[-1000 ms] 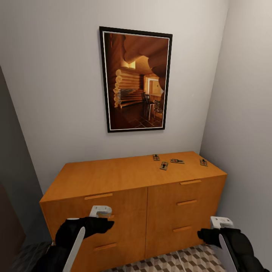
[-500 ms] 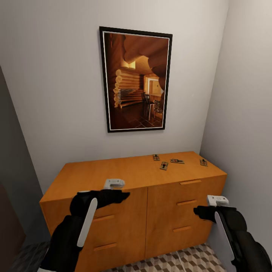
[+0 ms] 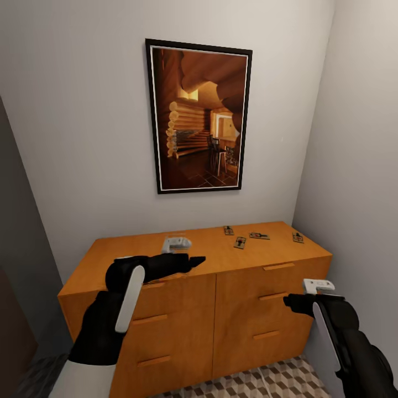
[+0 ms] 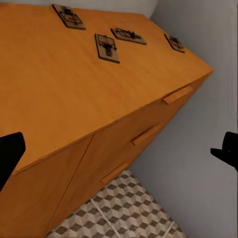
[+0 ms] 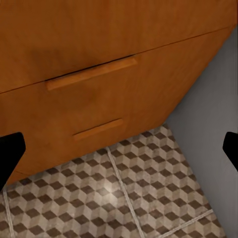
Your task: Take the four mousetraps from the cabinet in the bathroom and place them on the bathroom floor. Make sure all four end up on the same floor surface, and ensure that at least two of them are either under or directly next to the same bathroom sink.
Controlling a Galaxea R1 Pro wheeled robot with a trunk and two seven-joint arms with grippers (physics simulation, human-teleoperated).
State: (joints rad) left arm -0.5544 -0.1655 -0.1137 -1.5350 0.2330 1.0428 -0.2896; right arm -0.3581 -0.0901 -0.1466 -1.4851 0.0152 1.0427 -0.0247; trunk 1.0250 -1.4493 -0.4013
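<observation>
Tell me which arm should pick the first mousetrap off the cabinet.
Probably left. Its hand is already raised over the cabinet top, pointing toward the mousetraps; the right hand hangs low before the drawers.

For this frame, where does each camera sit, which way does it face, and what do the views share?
Head: high on the robot, facing forward and down at the cabinet, the framed picture, both arms, the left end effector and right end effector.
Left wrist: above the cabinet top, facing four mousetraps; dark fingertips at the edges.
Right wrist: low, facing drawer handles and the bathroom floor.
Shared: cabinet and floor in all; mousetraps in head and left wrist.
</observation>
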